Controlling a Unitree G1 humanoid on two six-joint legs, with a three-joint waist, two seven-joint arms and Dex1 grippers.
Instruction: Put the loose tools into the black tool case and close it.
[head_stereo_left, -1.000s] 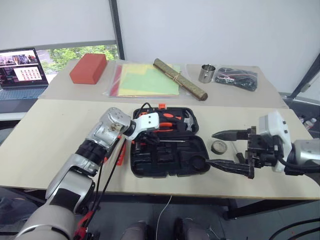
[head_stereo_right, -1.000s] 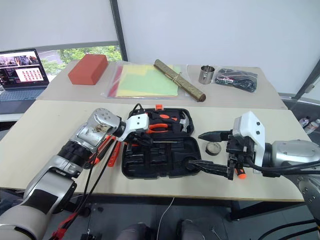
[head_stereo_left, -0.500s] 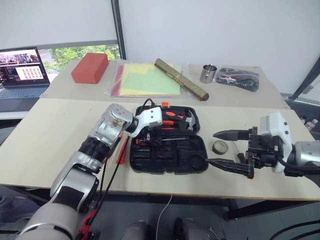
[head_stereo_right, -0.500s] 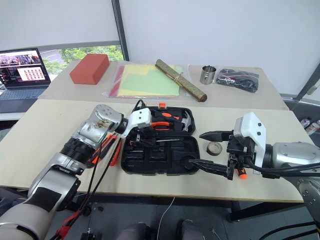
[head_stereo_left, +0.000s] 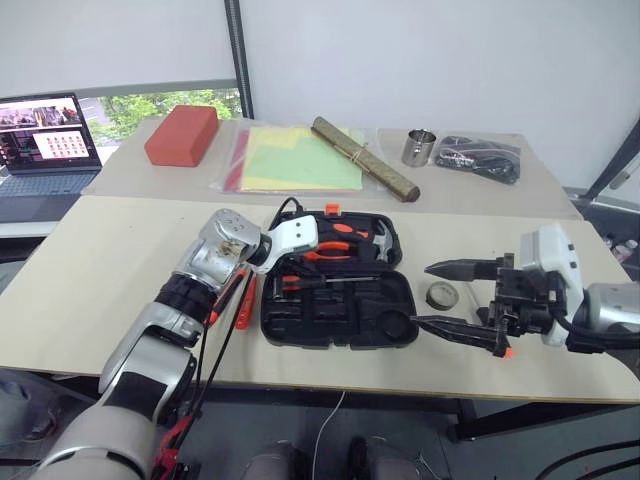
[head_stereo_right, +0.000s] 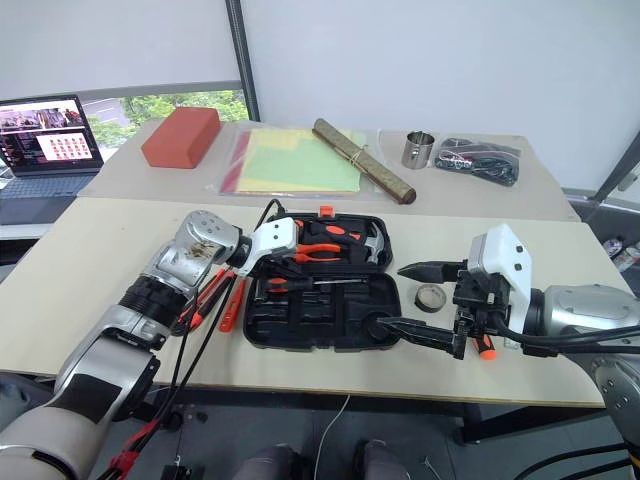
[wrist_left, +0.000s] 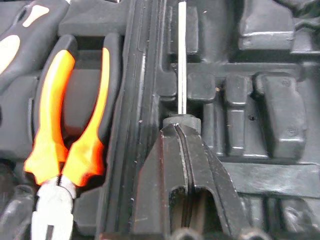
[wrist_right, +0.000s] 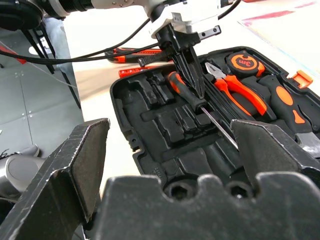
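— The left gripper (wrist_left: 181, 125) has only just shut with nothing held, its tips laid on the screwdriver (head_stereo_left: 322, 283) in the black tool case (head_stereo_left: 300, 335) at frame centre
— Could it be unseated?
— Likely, if dragged on withdrawal; the right gripper (head_stereo_right: 389, 295), lower right, is held wide and empty by the tape roll (head_stereo_left: 437, 294)

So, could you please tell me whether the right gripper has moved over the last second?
No. The right gripper still hangs beside the grey tape roll, at the right end of the black tool case, jaws open.
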